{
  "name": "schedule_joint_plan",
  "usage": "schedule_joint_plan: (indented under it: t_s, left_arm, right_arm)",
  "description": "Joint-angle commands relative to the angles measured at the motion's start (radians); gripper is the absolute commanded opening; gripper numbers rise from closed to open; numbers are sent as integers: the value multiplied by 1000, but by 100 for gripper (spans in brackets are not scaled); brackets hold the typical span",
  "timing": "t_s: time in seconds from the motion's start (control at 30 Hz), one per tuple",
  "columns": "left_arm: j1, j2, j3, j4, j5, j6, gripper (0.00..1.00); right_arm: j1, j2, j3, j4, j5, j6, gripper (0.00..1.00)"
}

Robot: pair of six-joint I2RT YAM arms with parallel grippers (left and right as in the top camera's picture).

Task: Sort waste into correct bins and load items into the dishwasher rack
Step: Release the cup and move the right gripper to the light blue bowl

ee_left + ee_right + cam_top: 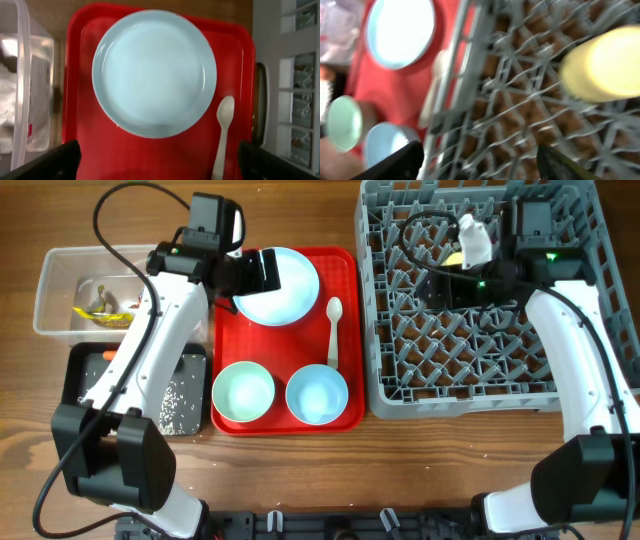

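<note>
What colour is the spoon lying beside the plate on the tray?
White; the spoon shows best in the left wrist view.

Across the red tray's middle runs a bare strip, bounded by the plate at the far edge, the greenish bowl and blue bowl at the near edge, and the spoon along the right edge.

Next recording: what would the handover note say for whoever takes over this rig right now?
Left gripper: open, empty, over the plate on the red tray.
Right gripper: open, empty, above the rack, near the yellow cup.
Done: yellow cup in the rack; scraps in the clear tub; rice and carrot in the black tray.
Left: plate, pale green bowl, blue bowl and spoon to go from red tray to rack.
</note>
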Motion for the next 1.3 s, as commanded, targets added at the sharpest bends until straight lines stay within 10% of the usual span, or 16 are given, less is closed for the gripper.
schedule_joint_plan:
  t_s: [0.0, 0.27, 0.8, 1.27]
  left_arm:
    - [-1, 4, -2, -38, -13, 5, 100]
    - [-1, 11, -43, -64, -37, 4, 73]
    - [4, 24, 53, -217, -27, -50, 71]
    - [220, -132, 53, -259, 51, -81, 82]
  right_arm:
    - [0, -20, -5, -59, -146, 0, 79]
    - [1, -20, -5, -92, -173, 6, 90]
    - [266, -20, -6, -120, -220, 28, 82]
    - [617, 43, -20, -83, 219, 6, 73]
